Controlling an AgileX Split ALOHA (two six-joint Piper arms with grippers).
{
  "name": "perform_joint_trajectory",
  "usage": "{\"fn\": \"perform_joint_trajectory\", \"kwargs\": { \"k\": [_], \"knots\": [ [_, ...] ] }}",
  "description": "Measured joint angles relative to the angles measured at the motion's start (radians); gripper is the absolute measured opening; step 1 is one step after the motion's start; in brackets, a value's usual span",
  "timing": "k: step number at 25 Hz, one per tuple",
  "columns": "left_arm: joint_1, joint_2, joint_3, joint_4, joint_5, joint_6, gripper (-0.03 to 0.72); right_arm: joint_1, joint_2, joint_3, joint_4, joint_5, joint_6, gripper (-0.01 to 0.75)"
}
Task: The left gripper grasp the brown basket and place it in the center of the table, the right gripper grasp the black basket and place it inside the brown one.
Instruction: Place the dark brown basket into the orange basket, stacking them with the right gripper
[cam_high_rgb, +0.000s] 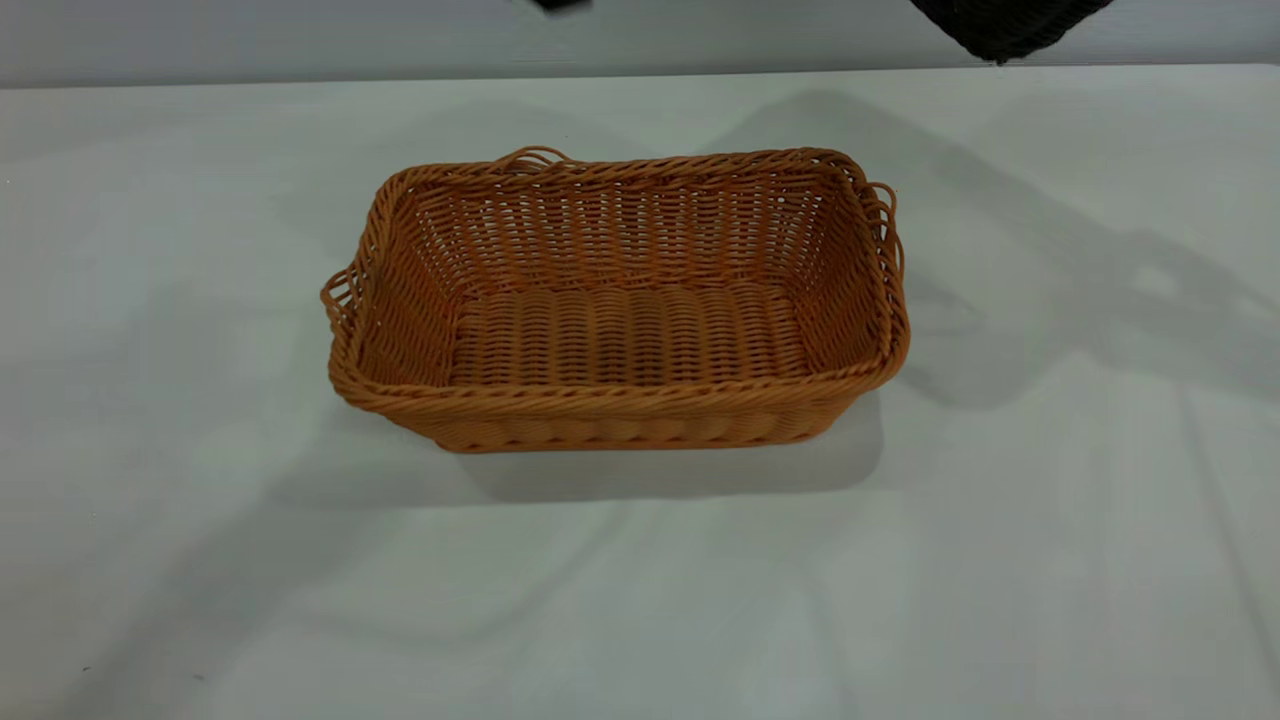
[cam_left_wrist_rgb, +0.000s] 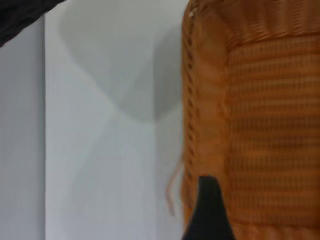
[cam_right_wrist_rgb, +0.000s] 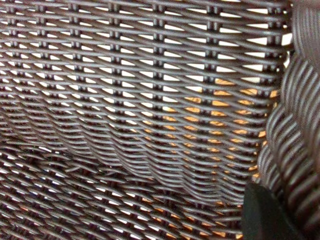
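Brown basket (cam_high_rgb: 620, 300) sits centred on the white table (cam_high_rgb: 1050, 550).

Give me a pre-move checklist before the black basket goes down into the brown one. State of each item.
1. Brown basket resting flat near the middle of the table: ok.
2. Brown basket holds nothing: ok.
3. Black basket lifted off the table, at the exterior view's upper right: ok.
4. Black basket directly over the brown one: not ok, it is off to the right.
5. Right gripper's grip on the black basket: ok; its wrist view is filled with dark weave.
6. Left gripper clear of the brown basket: ok, it is well above the rim.
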Motion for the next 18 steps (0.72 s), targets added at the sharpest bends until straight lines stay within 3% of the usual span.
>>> {"fn": "perform_joint_trajectory", "kwargs": {
  "k": [3, 6, 13, 15, 18],
  "knots": [
    [0.0, -0.132, 0.0, 0.003, 0.14, -0.045, 0.48, 0.019, 0.0, 0.0, -0.028, 0.005, -0.004, 0.09],
    [0.0, -0.273, 0.0, 0.003, 0.212, -0.075, 0.473, 0.094, 0.0, -0.002, -0.119, 0.004, -0.004, 0.09],
    [0.0, -0.456, 0.0, 0.003, 0.247, -0.143, 0.472, 0.386, 0.099, -0.132, -0.413, 0.023, 0.056, 0.091],
    [0.0, -0.474, 0.0, 0.003, 0.259, -0.155, 0.472, 0.438, 0.157, -0.19, -0.488, 0.026, 0.097, 0.091],
    [0.0, -0.477, 0.0, 0.003, 0.28, -0.177, 0.472, 0.459, 0.23, -0.257, -0.526, 0.027, 0.141, 0.092]
  ]
}}
